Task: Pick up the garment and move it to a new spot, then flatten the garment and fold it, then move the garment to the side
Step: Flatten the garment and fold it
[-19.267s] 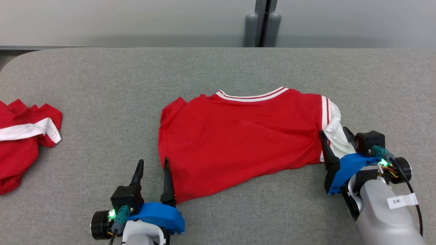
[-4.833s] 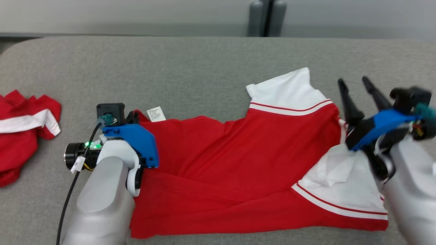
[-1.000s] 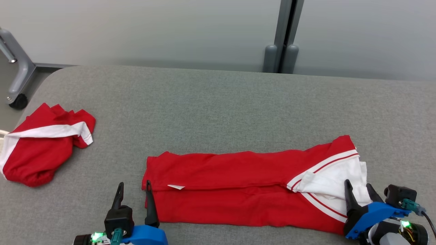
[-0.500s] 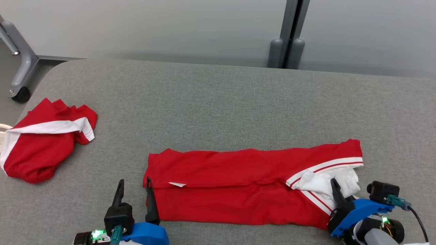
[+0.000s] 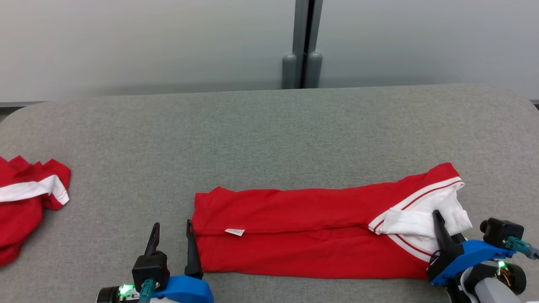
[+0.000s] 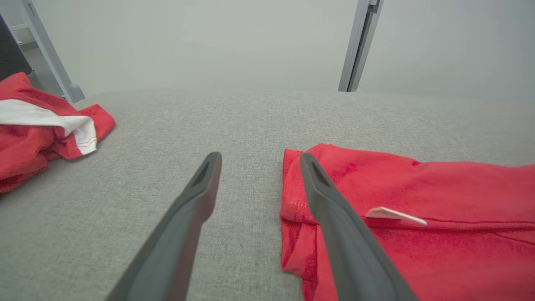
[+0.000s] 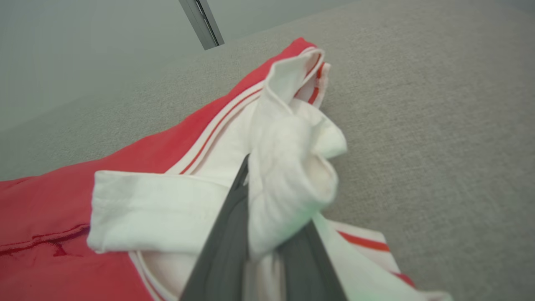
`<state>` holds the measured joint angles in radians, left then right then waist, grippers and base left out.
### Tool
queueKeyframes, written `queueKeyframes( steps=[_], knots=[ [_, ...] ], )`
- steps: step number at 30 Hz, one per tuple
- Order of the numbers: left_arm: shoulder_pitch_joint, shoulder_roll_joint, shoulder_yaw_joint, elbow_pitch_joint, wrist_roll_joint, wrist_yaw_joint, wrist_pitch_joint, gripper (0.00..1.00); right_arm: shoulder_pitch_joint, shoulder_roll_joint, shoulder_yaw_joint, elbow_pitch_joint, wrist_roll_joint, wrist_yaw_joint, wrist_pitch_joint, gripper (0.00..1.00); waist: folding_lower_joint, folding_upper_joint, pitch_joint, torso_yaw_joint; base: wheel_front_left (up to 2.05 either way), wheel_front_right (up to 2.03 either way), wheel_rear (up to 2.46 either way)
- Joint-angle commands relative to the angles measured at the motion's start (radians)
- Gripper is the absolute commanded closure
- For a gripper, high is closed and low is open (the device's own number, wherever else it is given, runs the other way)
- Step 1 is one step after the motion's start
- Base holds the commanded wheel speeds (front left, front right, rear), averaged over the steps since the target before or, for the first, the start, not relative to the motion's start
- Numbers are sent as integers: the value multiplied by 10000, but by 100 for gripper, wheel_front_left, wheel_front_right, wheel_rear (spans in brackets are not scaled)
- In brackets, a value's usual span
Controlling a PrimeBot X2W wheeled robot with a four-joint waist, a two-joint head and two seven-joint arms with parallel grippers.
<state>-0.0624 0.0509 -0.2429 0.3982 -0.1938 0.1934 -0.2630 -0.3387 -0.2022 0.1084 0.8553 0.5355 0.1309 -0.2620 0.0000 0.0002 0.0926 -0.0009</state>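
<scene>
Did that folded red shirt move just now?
Yes, to the robot's right: the gap between the folded red shirt and the crumpled red garment has widened.

The garment (image 5: 294, 235) is soft matt cloth, the table (image 5: 252, 139) coarse woven fabric.

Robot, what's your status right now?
Left gripper open by garment. Right gripper shut on its white sleeve. Garment folded into a strip. Second garment far left, apart.
</scene>
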Motion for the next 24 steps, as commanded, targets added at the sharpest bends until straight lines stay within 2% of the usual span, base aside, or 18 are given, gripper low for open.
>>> queueKeyframes(
  steps=[1, 5, 9, 17, 24],
  knots=[
    [-160, -7, -110, 26, -82, 31, -25, 0, 99, -67, 62, -266, -65, -2, -37, 100, 0, -2, -105, -248, 0, 0, 0],
    [-257, 1, -268, 89, -178, 74, -24, 0, 93, 36, 432, -795, -207, -1, -38, 100, 0, -2, -90, -261, 0, 0, 0],
    [-339, 3, -460, 141, -234, 98, -24, 0, 70, 315, 1081, -1456, -71, 1, -35, 100, 0, -2, -62, 75, 0, 0, 0],
    [-264, -5, -755, 189, -196, 42, -24, 0, -67, 675, 2836, -2242, 547, 1, -35, 100, 0, -2, 86, 1491, 0, 0, 0],
    [-245, -7, -1127, 178, -333, 86, -24, 0, -559, 928, 3855, -1904, 947, -1, -36, 100, 0, -2, 328, 2870, 0, 0, 0]
  ],
)
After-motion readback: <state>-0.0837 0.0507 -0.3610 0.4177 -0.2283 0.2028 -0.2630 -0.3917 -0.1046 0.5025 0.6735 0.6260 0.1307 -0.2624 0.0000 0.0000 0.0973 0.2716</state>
